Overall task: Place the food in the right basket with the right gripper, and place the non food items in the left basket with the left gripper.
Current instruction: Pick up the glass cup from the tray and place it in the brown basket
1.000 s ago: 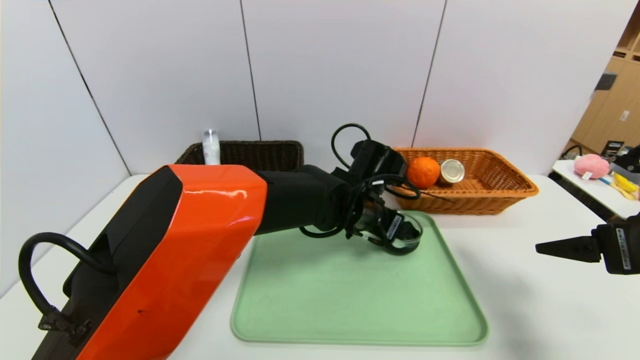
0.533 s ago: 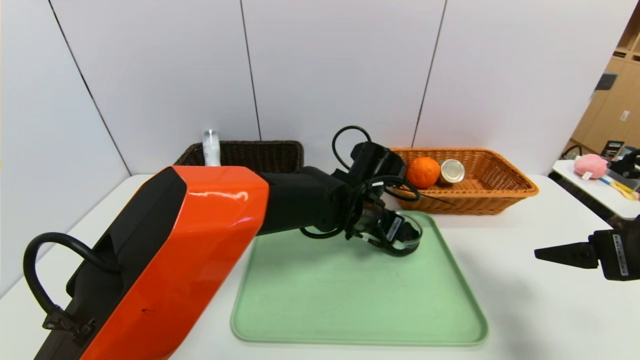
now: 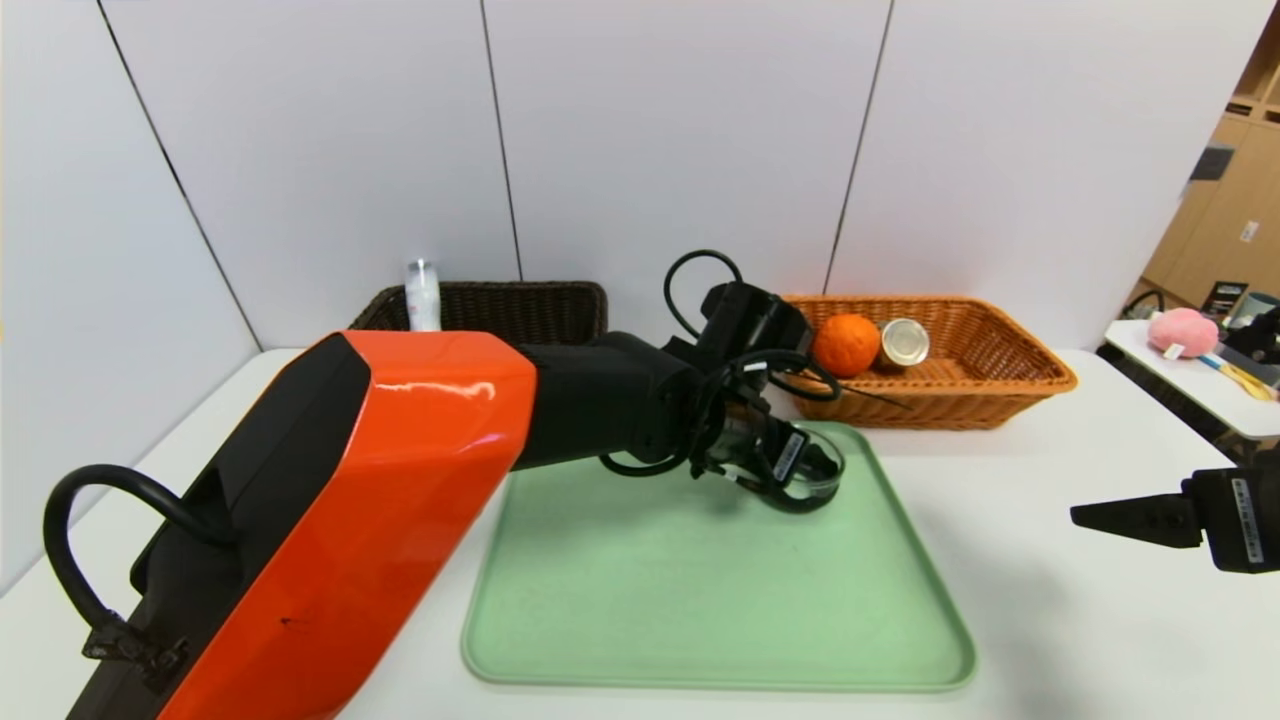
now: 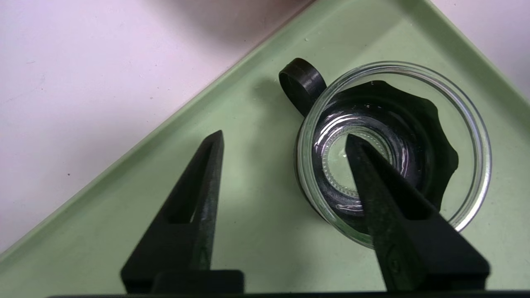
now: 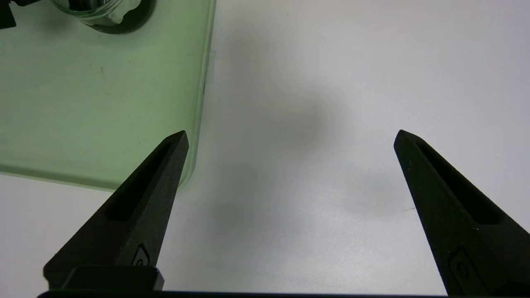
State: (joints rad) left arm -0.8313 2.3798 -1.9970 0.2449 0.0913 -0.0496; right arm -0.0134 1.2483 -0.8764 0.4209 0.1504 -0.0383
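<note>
The small round glass dish [image 3: 822,472] [image 4: 476,124] sits at the far right corner of the green tray [image 3: 700,600]. My left gripper [image 3: 790,462] [image 4: 285,136] is open and straddles the dish's left wall. One finger [image 4: 372,182] reaches inside it and the other [image 4: 207,174] stands outside on the tray. The orange [image 3: 846,344] and the tin can [image 3: 904,341] lie in the orange-tan right basket [image 3: 1010,385]. A white bottle [image 3: 422,293] stands in the dark left basket [image 3: 520,308]. The pasta spoon is hidden. My right gripper [image 3: 1110,518] [image 5: 290,133] hovers open and holds nothing, above bare table right of the tray.
My orange left arm [image 3: 350,500] fills the left foreground and hides part of the table and the dark basket. A side table [image 3: 1190,385] at the far right carries a pink plush toy [image 3: 1183,332]. White wall panels close the back.
My right gripper has shifted slightly toward the table's front. The left arm stays over the dish with hardly any shift.
</note>
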